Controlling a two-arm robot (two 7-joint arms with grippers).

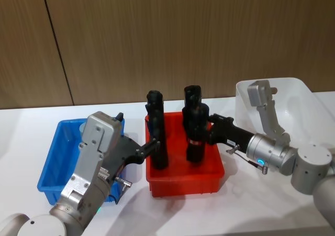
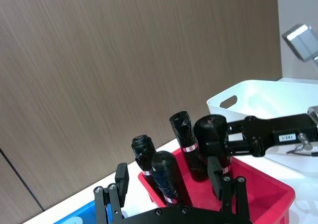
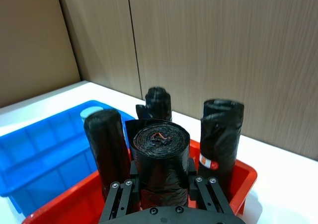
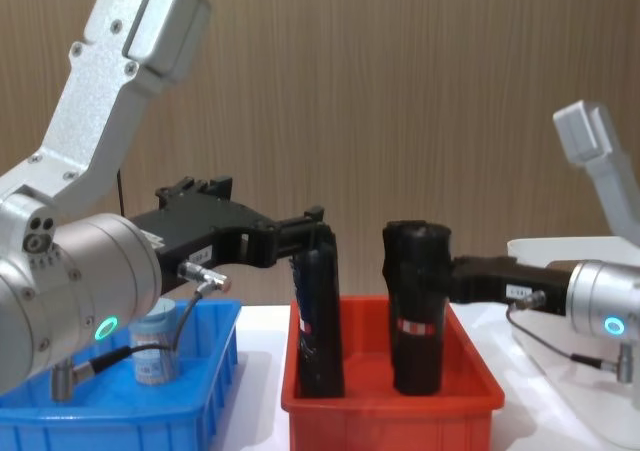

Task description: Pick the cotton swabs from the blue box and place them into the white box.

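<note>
The table [image 1: 272, 204] spans the lower half of the head view. On it, at upper right, stands the white box [image 1: 309, 108]; the red bin [image 1: 186, 181] sits at centre and the blue box [image 1: 55, 165] at lower left. The left arm [image 1: 91, 168] rises from the bottom left across the blue box, and the right arm [image 1: 285, 155] enters from the right edge in front of the white box. Four black rolls [image 1: 158, 136] stand upright in the red bin. The left gripper [image 1: 155, 144] is at the left roll, its fingers either side of it in the left wrist view. The right gripper [image 1: 201, 127] is clamped on a roll on the right of the bin. One cotton swab jar [image 4: 154, 346] stands in the blue box, at the chest view's lower left.
</note>
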